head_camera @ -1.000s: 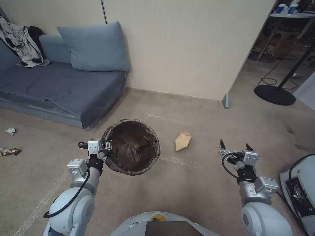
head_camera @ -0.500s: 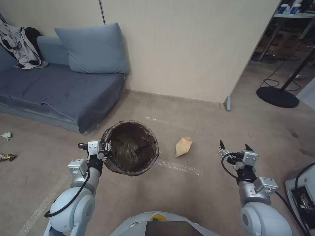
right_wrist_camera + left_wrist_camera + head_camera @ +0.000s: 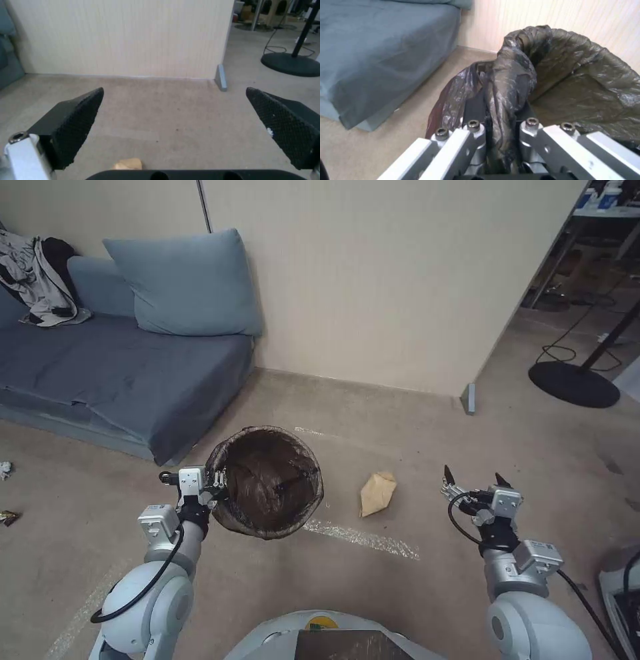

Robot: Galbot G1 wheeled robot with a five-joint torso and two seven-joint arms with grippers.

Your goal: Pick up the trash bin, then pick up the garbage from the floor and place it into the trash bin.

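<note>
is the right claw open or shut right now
Open. In the right wrist view the right claw has its two black fingers spread wide with bare carpet between them, and nothing is held.

The bin [image 3: 265, 481] sits at centre frame, its left rim pinched in the left hand [image 3: 217, 485]. Lower right of it, paper [image 3: 377, 492] lies on the floor [image 3: 400, 440]. The right hand [image 3: 472, 481] hangs spread at right. A sofa [image 3: 113, 373] fills the upper left, with litter [image 3: 5, 469] at the left edge.
</note>
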